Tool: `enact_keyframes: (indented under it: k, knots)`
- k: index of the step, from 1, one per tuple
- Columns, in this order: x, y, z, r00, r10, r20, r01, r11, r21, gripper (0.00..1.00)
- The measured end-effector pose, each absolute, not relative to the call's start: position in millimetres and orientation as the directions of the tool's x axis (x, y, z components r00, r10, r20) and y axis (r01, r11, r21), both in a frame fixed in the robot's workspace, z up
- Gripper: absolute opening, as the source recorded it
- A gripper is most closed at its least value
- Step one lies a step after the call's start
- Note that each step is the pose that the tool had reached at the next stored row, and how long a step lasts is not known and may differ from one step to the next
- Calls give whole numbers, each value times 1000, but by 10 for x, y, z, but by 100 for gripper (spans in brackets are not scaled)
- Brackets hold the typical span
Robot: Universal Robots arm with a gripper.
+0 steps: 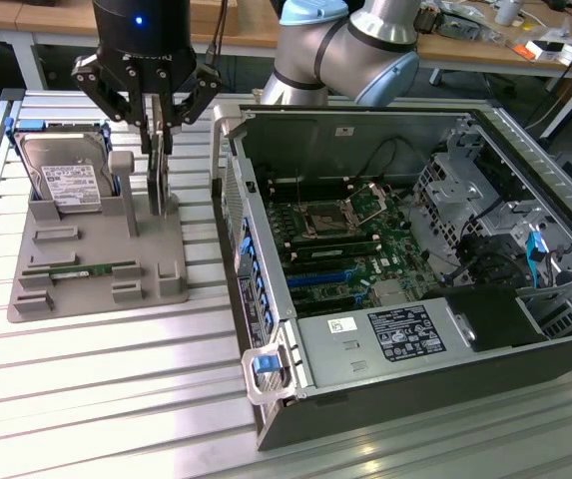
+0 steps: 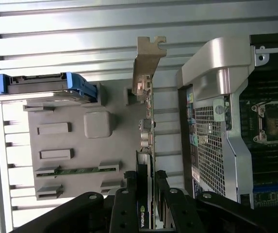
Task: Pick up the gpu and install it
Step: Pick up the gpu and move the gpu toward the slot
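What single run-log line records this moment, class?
tool: closed on gpu | gpu: upright in grey holder | case: open

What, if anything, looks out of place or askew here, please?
Nothing stands out: the gpu stands upright in the gray holder, the hard drive and memory stick sit in their slots, and the computer case lies open.

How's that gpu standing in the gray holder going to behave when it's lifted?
The gpu looks like a thin rigid board, so probably stiff and light. Standing on edge in the gray holder, it may tip sideways. Exposed components look fragile.
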State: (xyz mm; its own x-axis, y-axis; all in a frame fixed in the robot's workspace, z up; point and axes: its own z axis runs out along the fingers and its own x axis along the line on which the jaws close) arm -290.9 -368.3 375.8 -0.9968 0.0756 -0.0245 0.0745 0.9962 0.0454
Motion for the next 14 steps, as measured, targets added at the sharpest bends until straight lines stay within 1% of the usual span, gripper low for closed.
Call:
enact_keyframes:
  k: [14]
  knots:
    - [-2909, -3683, 3890, -997, 76, -24, 74, 996, 46, 27]
